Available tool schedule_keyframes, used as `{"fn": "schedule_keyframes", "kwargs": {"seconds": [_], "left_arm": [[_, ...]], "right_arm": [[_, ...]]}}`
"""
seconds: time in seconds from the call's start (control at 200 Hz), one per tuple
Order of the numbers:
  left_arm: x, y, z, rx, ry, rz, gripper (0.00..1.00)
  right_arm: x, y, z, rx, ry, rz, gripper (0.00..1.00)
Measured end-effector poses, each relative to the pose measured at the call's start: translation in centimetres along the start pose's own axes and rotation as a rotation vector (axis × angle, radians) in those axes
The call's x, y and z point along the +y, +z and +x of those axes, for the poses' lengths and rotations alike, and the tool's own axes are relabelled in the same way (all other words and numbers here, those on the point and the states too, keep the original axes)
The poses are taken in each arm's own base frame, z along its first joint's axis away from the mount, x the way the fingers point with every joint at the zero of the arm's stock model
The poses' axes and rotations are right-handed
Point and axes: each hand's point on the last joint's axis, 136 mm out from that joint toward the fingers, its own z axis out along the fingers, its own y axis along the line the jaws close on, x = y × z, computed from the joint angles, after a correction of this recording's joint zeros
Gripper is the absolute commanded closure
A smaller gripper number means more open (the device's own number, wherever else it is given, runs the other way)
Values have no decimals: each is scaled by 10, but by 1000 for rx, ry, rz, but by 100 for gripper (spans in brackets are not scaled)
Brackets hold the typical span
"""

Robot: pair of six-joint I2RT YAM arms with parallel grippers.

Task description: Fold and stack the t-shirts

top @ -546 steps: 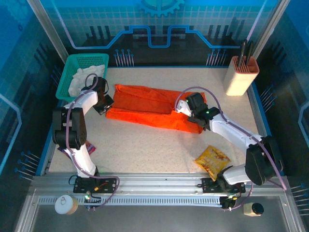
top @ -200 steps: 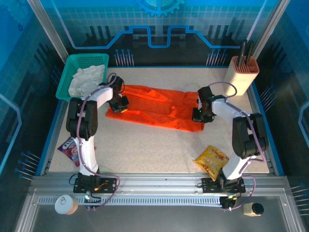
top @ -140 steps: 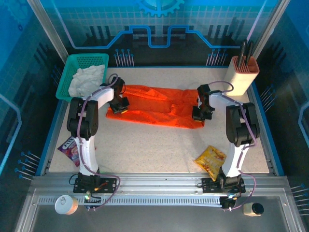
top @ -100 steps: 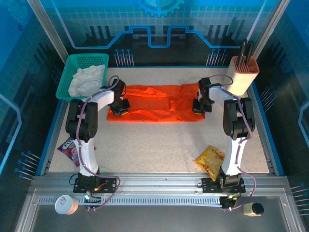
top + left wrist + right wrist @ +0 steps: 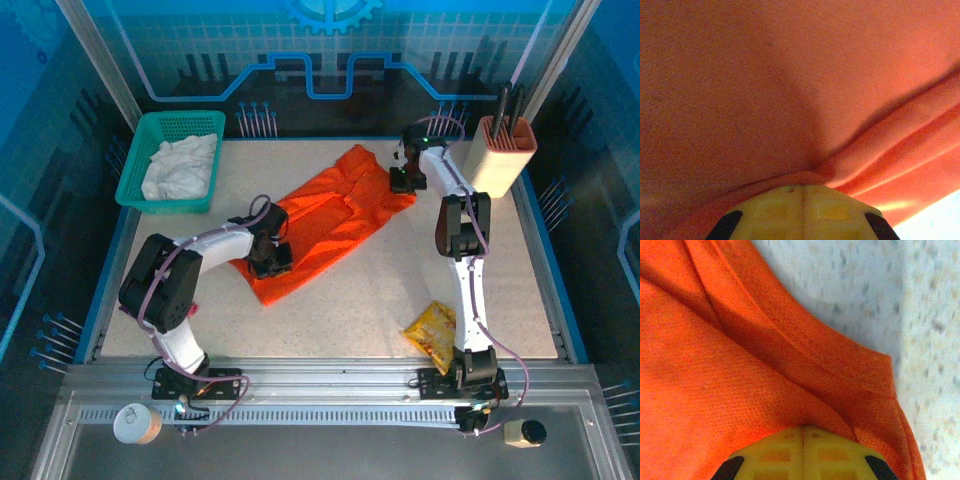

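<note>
The orange t-shirt (image 5: 325, 215) lies in the middle of the table (image 5: 340, 310) as a long strip. It slants from near left to far right. The left tool (image 5: 270, 258) is pinched shut on its near-left end, and the right tool (image 5: 403, 180) on its far-right end. Its far end is near the table's back edge. Bare table lies open in front. The white t-shirt (image 5: 180, 165) sits in the green basket (image 5: 132, 190), well apart.

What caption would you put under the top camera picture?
Left gripper and right gripper pinch the orange t-shirt, slanted across the table.
</note>
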Motion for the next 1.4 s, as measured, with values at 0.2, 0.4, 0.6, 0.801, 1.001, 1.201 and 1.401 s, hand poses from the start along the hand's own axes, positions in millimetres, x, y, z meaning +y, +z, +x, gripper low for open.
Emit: {"fn": "schedule_keyframes", "kwargs": {"seconds": [0.2,0.4,0.6,0.801,1.001,1.201,1.401], "left_arm": [[-50,-32,15,-2,81,63,84],[-91,-143,-22,-245,141,168,75],[1,-189,-78,-403,-57,73,80],[84,-149,-106,-335,-212,-104,86],[108,-130,-122,-338,-233,-192,87],[116,-125,-127,-368,-224,-221,87],[129,-97,-120,-320,-231,-259,88]], "right_arm": [[7,-5,-2,-2,-3,-35,100],[14,-61,37,-15,23,-64,100],[40,-153,80,-185,83,-188,98],[85,-128,143,-123,162,-334,100],[132,-94,180,-27,167,-369,100],[151,-85,178,-36,167,-386,100],[149,-72,181,-12,187,-371,100]]}}
